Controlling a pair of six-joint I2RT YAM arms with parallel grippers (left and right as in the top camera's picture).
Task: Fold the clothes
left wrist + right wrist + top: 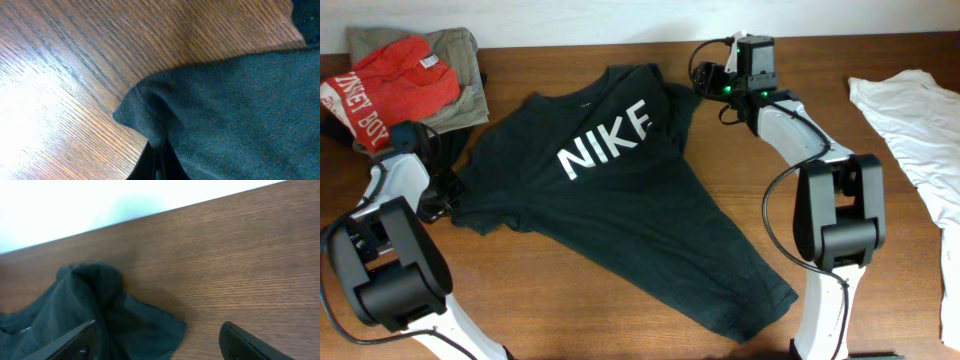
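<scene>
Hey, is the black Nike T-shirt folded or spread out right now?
Spread out, not folded. The black T-shirt lies open on the table, NIKE lettering face up but the E's bottom hidden in a crease, a sleeve out to each side.

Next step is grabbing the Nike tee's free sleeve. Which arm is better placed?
Right. The right fingers stand open over the black T-shirt at its far sleeve. The left fingers are shut on the other sleeve, so that arm is busy.
</scene>
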